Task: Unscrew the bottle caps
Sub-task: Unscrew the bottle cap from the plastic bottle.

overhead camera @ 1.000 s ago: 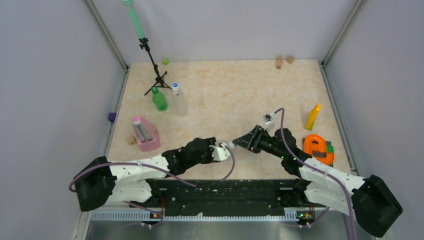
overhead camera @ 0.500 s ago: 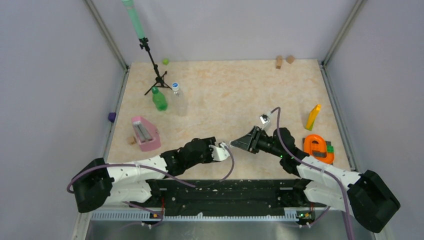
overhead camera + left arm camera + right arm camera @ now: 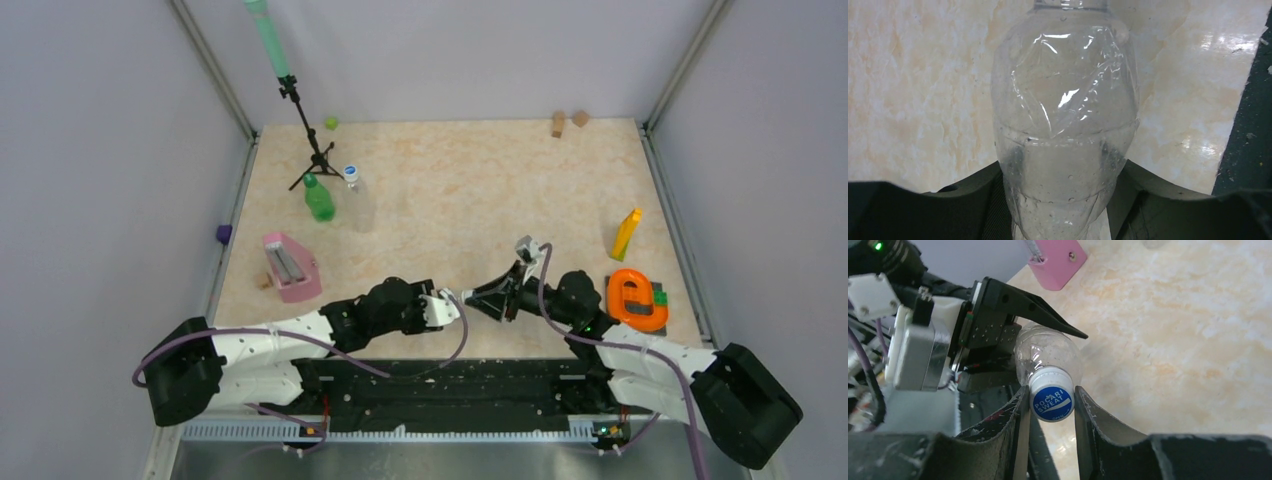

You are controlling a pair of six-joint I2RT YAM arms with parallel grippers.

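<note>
R pincer (image 3: 1051, 390) fingers sit either side of blue cap (image 3: 1051, 403), both touching its rim. Cap top reads POCARI SWEAT. Cap is on clear bottle (image 3: 1045, 350), neck pointing toward cam. L pincer (image 3: 1029, 352) has bottle body btwn its black fingers, prob. clamped; lower finger mostly hidden. Pink block (image 3: 1055, 260) at top edge, on beige marbled worktop (image 3: 1173, 340).

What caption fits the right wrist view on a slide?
Right gripper clamped on the blue cap of a clear bottle held by the left gripper.
</note>
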